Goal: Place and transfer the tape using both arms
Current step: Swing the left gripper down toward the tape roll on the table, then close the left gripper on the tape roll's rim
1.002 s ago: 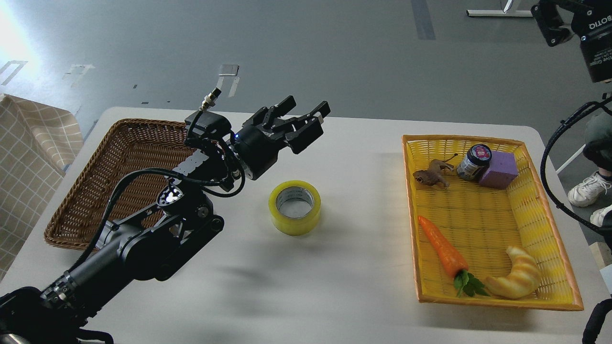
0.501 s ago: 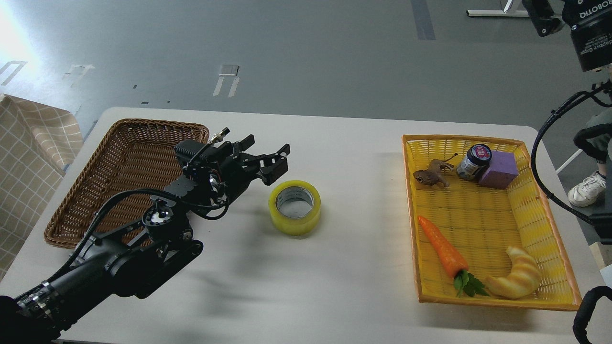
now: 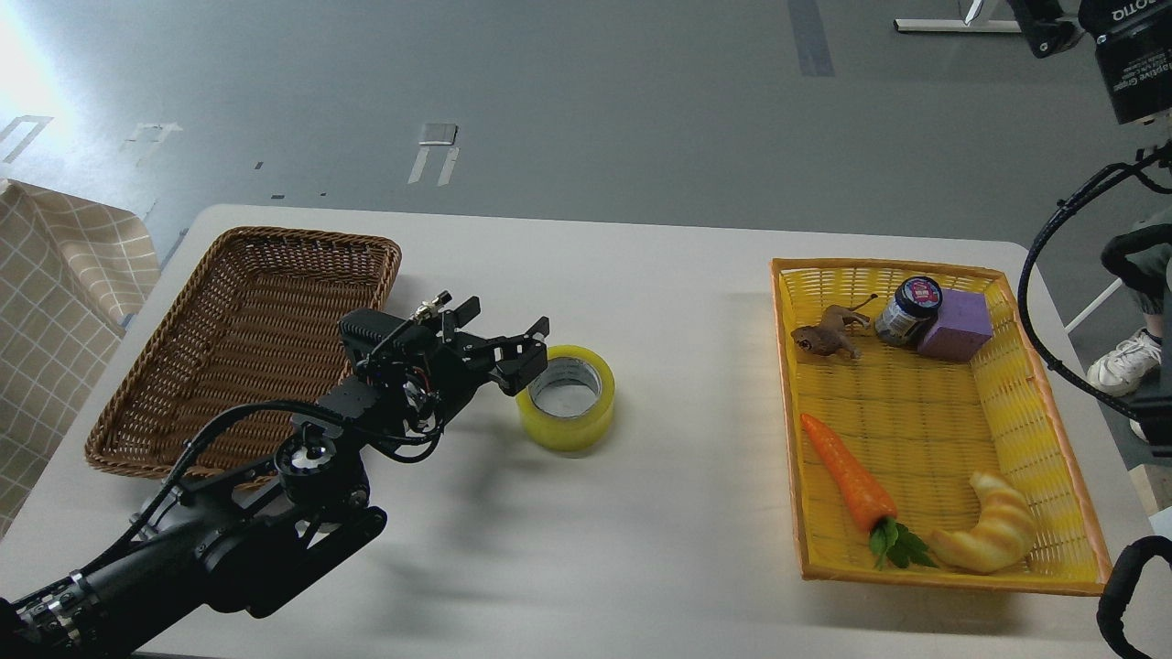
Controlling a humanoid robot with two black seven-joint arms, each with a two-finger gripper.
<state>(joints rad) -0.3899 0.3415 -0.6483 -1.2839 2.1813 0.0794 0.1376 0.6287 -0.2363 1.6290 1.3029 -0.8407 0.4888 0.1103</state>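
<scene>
The tape [image 3: 586,416], a yellow roll with a grey-white core, lies flat on the white table [image 3: 641,513] near its middle. My left gripper [image 3: 509,337] is open and low over the table, just left of the roll. One of its fingertips [image 3: 531,352] is at the roll's left rim; I cannot tell whether it touches. My right gripper [image 3: 1053,27] is high at the top right corner, mostly cut off by the frame edge, so its fingers do not show clearly.
A brown wicker basket [image 3: 247,275] stands at the left behind my left arm. A yellow basket [image 3: 1044,412] at the right holds a carrot [image 3: 847,476], a croissant [image 3: 993,531], a toy animal [image 3: 824,337], a jar [image 3: 908,309] and a purple block [image 3: 957,325].
My left gripper has come down and back from above the table to the tape's left side, still open. My right gripper has risen further out of the top right corner.
</scene>
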